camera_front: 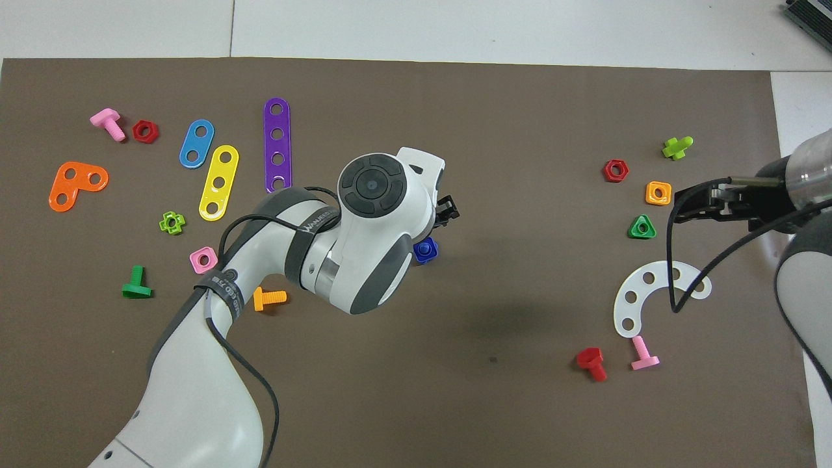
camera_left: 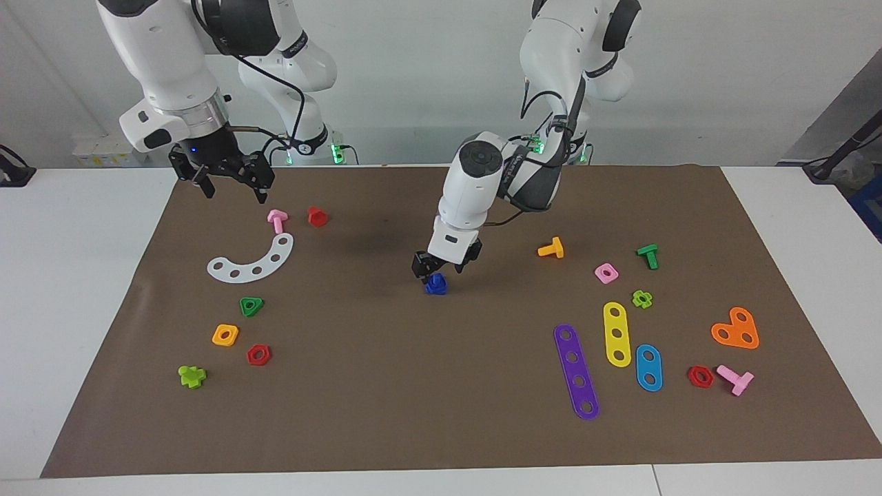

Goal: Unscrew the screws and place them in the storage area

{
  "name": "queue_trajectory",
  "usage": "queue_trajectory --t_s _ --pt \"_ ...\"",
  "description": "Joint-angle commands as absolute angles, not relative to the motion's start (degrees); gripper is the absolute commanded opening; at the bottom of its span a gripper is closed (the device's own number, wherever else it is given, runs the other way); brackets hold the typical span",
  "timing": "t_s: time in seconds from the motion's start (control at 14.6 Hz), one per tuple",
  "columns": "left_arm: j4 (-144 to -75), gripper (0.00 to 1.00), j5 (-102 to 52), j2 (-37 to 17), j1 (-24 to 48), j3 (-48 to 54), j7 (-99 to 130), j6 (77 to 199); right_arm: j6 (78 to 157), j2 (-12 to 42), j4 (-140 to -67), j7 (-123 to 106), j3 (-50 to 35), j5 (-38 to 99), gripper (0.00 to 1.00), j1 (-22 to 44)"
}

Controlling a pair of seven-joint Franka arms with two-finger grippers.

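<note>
A small dark-blue toy piece (camera_left: 435, 283) lies on the brown mat near its middle. In the overhead view it (camera_front: 425, 249) shows a rounded-square outline with a round centre, so I cannot tell a bolt from a nut in it. My left gripper (camera_left: 441, 269) hangs low, just above this piece, with its fingers apart. I cannot tell whether they touch it. My right gripper (camera_left: 234, 191) is open and empty. It is raised over the mat's edge at the right arm's end, and it waits there.
A white arc plate (camera_left: 252, 262), a red bolt (camera_left: 317, 216) and several nuts lie at the right arm's end. An orange bolt (camera_left: 551, 249), a green bolt (camera_left: 648, 255), purple (camera_left: 576, 371), yellow and blue strips and an orange plate (camera_left: 736, 329) lie at the left arm's end.
</note>
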State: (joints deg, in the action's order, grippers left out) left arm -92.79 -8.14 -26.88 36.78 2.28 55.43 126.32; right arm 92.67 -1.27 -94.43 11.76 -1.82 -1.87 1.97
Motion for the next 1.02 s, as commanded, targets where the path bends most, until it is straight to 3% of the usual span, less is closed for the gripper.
queue_trajectory --t_s 0.0,0.27,0.96 --pt "-93.42 0.88 -8.18 -27.51 37.53 1.14 56.95 127.52 93.60 -2.72 -96.15 10.02 -2.20 -0.61 1.00 1.14" --pt "-98.17 0.84 -8.00 -27.51 38.93 1.05 57.66 132.18 93.60 -2.72 -96.15 10.02 -2.20 -0.53 1.00 1.14" --pt "-98.61 0.69 -5.63 -28.92 40.52 1.05 57.66 132.45 93.60 -2.72 -96.15 10.02 -2.20 -0.53 1.00 1.14"
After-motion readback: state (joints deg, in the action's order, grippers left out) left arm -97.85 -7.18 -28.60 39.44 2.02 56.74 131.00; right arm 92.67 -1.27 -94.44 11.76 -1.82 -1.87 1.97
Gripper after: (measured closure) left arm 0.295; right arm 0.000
